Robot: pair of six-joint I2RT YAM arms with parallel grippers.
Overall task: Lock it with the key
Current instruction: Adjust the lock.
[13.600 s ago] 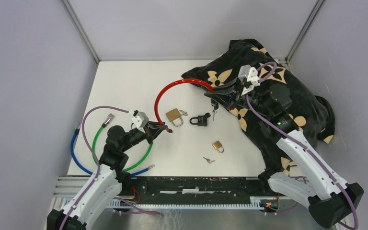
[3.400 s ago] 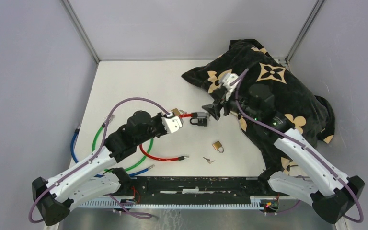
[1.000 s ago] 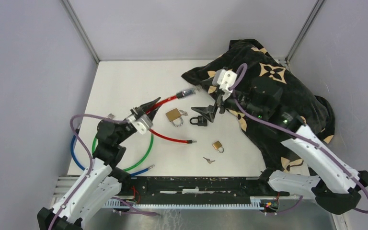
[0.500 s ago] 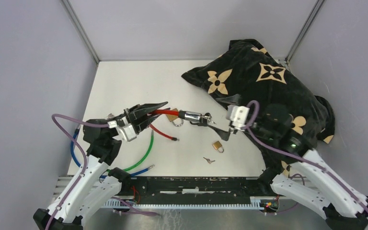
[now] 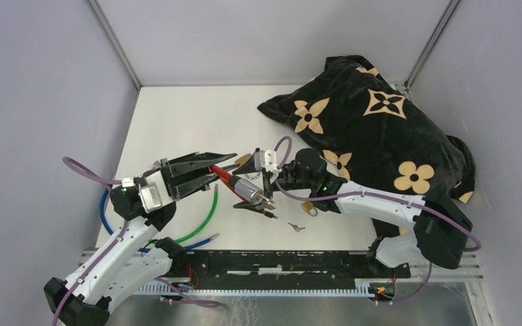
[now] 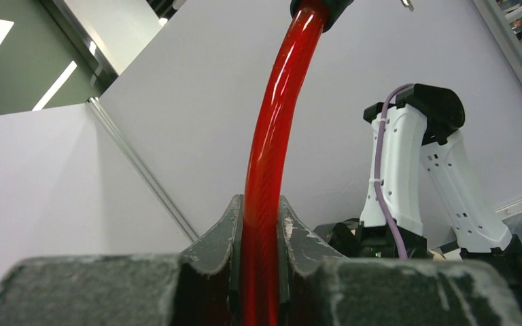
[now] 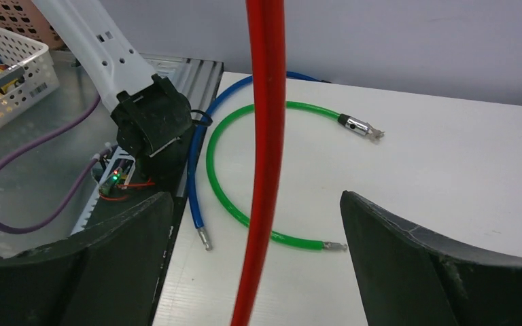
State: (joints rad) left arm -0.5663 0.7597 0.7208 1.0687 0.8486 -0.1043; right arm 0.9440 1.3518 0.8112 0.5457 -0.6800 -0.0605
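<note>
My left gripper (image 5: 223,168) is shut on a red cable lock (image 5: 219,172), held above the table. In the left wrist view the red cable (image 6: 266,156) rises from between the fingers of that gripper (image 6: 259,204) to a black end (image 6: 316,7). The cable's hanging part lies between the spread fingers of my right gripper (image 5: 262,190), which is open. In the right wrist view the red cable (image 7: 265,136) hangs free in the gap of the right gripper (image 7: 256,197). A small loose key (image 5: 297,227) lies on the table.
A small brass padlock (image 5: 308,206) sits by the right forearm, and a larger brass one (image 5: 244,160) is partly hidden behind the gripper. A green cable (image 5: 207,216) and a blue cable (image 5: 109,221) curl at front left. A black flowered bag (image 5: 380,129) fills the back right.
The right arm has swung forward and left off the bag, its open gripper now round the hanging red cable. The left gripper kept the red cable and lifted it higher.
</note>
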